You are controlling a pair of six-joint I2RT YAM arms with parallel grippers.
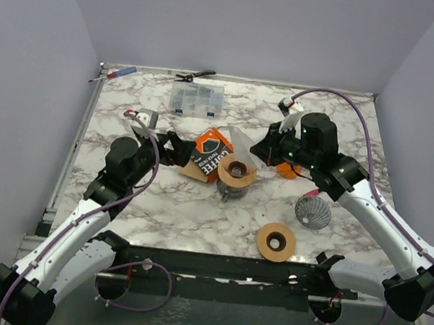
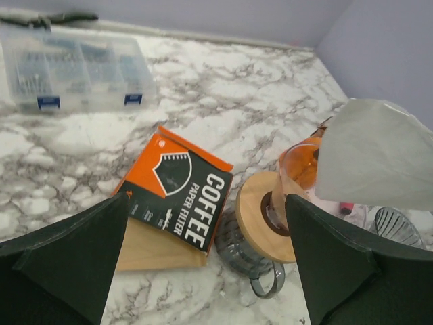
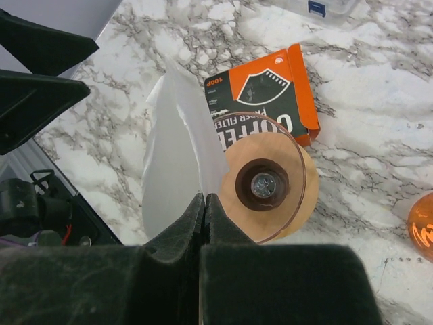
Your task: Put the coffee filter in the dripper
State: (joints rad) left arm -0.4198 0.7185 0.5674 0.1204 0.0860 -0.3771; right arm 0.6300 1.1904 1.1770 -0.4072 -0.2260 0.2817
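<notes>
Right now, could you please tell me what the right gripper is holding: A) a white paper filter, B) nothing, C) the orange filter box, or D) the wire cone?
A: the right gripper is pinched shut on the white paper filter, just beside the wood-collared dripper.

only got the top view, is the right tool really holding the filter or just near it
Observer: Holding it. The right wrist view shows the right tool shut on an edge of the paper filter.
Operator: is it in the dripper yet
Observer: No. The paper filter stands folded flat beside the rim of the dripper, and the dripper's mouth is bare down to its centre hole.
Operator: left tool doing anything
Observer: The left wrist view shows the left tool open with nothing between its fingers, facing the filter box.
</notes>
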